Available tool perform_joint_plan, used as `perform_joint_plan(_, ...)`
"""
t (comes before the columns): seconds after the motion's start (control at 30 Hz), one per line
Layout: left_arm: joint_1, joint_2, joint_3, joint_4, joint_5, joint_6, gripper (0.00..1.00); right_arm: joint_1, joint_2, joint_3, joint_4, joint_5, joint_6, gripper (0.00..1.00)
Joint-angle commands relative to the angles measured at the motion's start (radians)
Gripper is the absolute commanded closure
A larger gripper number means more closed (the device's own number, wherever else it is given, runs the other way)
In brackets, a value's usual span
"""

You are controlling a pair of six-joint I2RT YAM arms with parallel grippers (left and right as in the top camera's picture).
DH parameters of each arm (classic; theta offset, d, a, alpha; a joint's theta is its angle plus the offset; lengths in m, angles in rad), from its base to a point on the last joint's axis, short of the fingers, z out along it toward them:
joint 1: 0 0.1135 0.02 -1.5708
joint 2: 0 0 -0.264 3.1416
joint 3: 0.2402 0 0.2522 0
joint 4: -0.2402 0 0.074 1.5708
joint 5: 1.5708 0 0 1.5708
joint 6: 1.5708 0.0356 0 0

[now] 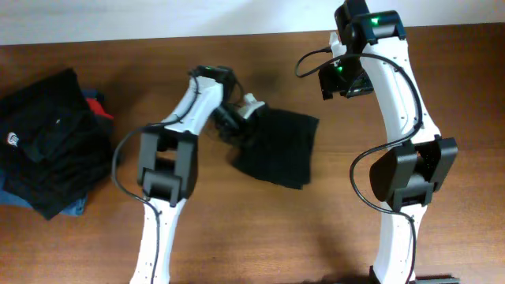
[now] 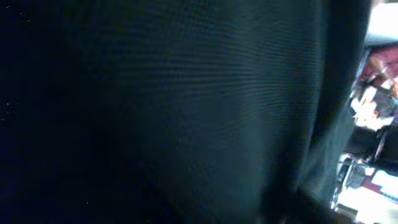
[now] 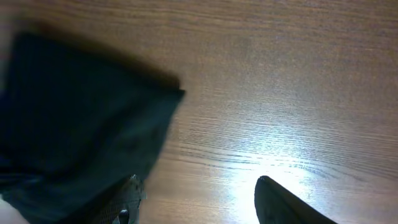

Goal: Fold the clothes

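A folded black shirt (image 1: 276, 146) lies in the middle of the table. My left gripper (image 1: 237, 118) is at its left edge, low on the cloth. Black fabric (image 2: 186, 112) fills the left wrist view and hides the jaws, so their state does not show. My right gripper (image 1: 345, 83) hovers just off the shirt's upper right corner. In the right wrist view its fingers (image 3: 127, 199) stand apart over bare wood, open and empty, with the shirt's corner (image 3: 74, 124) to the left of the gripper (image 3: 202, 199).
A pile of black clothes (image 1: 47, 150) sits at the left end of the table, with a bit of red (image 1: 96, 104) and blue cloth (image 1: 75, 207) showing under it. Bare wooden table (image 1: 260, 229) lies in front of the shirt.
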Motion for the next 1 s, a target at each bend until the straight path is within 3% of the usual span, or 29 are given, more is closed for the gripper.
perform_joint_plan(0.0, -0.026, 0.049, -0.011, -0.002, -0.023, 0.029, 0.86, 0.002, -0.012, 0.018, -0.001, 0.012, 0.001, 0.36)
perform_joint_plan(0.03, -0.021, 0.049, -0.008, -0.007, -0.023, 0.029, 0.95, 0.002, -0.012, 0.018, -0.003, 0.013, 0.001, 0.36)
perform_joint_plan(0.1, -0.005, 0.047, 0.0, -0.014, -0.023, 0.029, 0.99, 0.001, -0.012, 0.018, -0.005, 0.013, 0.001, 0.36)
perform_joint_plan(0.43, 0.106, -0.127, 0.171, -0.125, -0.219, 0.028, 0.99, -0.018, -0.031, 0.023, -0.042, 0.128, -0.003, 0.37)
perform_joint_plan(0.6, 0.155, -0.276, 0.215, -0.177, -0.423, 0.004, 0.99, -0.08, -0.11, 0.036, -0.045, 0.121, -0.008, 0.37)
perform_joint_plan(0.8, 0.211, -0.483, 0.215, -0.19, -0.849, -0.033, 0.99, -0.163, -0.266, 0.036, -0.06, 0.113, -0.011, 0.36)
perform_joint_plan(0.97, 0.275, -0.635, 0.215, -0.164, -0.969, -0.034, 0.99, -0.177, -0.314, 0.036, -0.069, 0.113, -0.019, 0.35)
